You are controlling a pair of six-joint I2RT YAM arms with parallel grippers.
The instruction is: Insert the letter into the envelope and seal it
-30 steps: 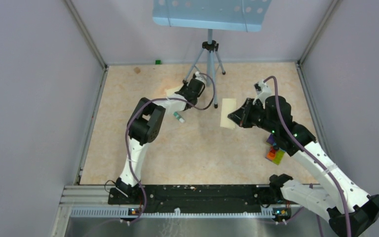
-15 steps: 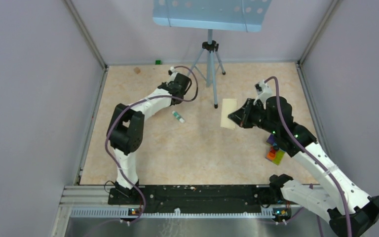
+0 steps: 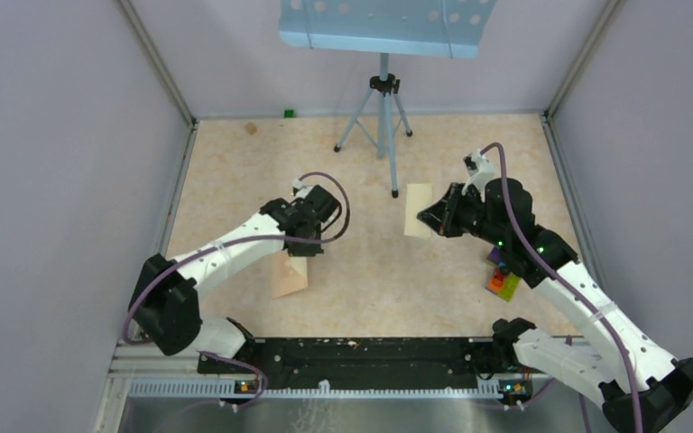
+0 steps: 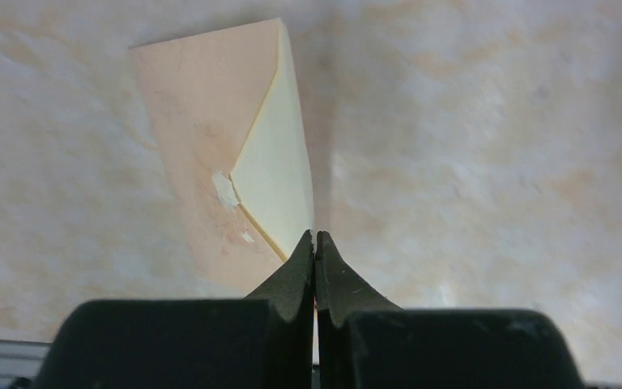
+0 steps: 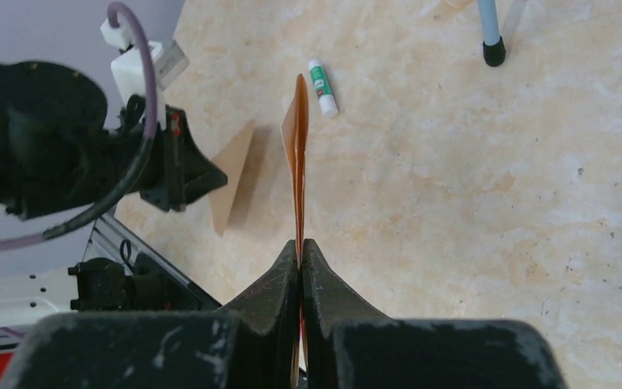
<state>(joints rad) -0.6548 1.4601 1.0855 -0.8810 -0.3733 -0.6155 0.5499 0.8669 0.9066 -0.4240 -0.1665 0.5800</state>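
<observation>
My left gripper (image 3: 303, 254) is shut on one edge of the tan envelope (image 3: 289, 276), holding it over the near-left part of the table. In the left wrist view the envelope (image 4: 202, 138) shows a pale cream triangular flap (image 4: 275, 162) running into the closed left gripper (image 4: 315, 235). My right gripper (image 3: 429, 216) is shut on the pale cream letter (image 3: 417, 209) right of centre. In the right wrist view the letter (image 5: 297, 154) stands edge-on, rising from the right gripper (image 5: 300, 241), with the envelope (image 5: 231, 182) beyond it to the left.
A glue stick (image 5: 321, 87) lies on the table beyond the letter. A tripod (image 3: 382, 117) carrying a blue perforated tray (image 3: 383, 27) stands at the back. A coloured block (image 3: 503, 281) lies beside the right arm. Grey walls enclose the table.
The left arm swung from the far middle of the table toward the near left, carrying the envelope, with its jaws staying shut. The right arm and the letter stayed put.
</observation>
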